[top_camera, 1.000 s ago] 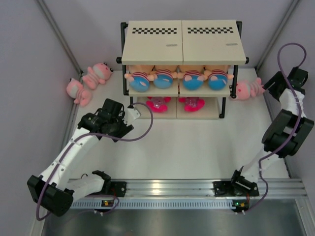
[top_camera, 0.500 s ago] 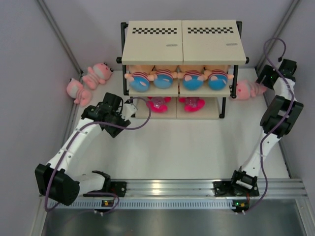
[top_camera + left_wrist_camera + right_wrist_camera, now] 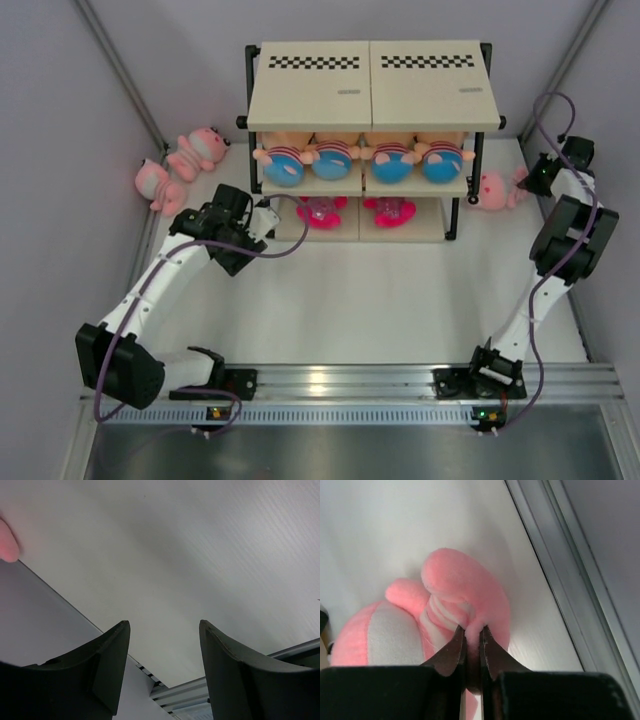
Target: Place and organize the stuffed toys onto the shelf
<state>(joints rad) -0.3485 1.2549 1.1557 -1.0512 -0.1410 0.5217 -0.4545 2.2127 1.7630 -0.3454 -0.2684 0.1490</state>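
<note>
**A:** Tabletop, what is it like?

**B:** Flat, matte white table (image 3: 380, 290). At its far side stands the shelf (image 3: 370, 100). It has three tiers, thin black metal posts and smooth beige boards, with checkered strips on the top one.

**A:** And on the shelf?

**B:** Four round-headed dolls (image 3: 335, 160) in striped shirts and blue bottoms lie in a row on the middle tier. Two small magenta toys (image 3: 320, 212) sit on the bottom tier.

**A:** Off the shelf?

**B:** Left of the shelf, two fuzzy pink striped animals (image 3: 198, 150) lie close together on the table. Just beside the shelf's right post lies a pink plush animal (image 3: 492, 188).

**A:** The claws?

**B:** The right gripper (image 3: 472, 635) is pinched tight on a fold of that animal's fleece. Only the right wrist view shows the pinch, the pale stripes and the white patch. From above, the gripper is just a dark tip at the toy's side away from the shelf. The left gripper (image 3: 164, 625) is in front of the shelf's left post. Its dark, curved fingers are spread with nothing between them, and bare table lies beyond.
</note>
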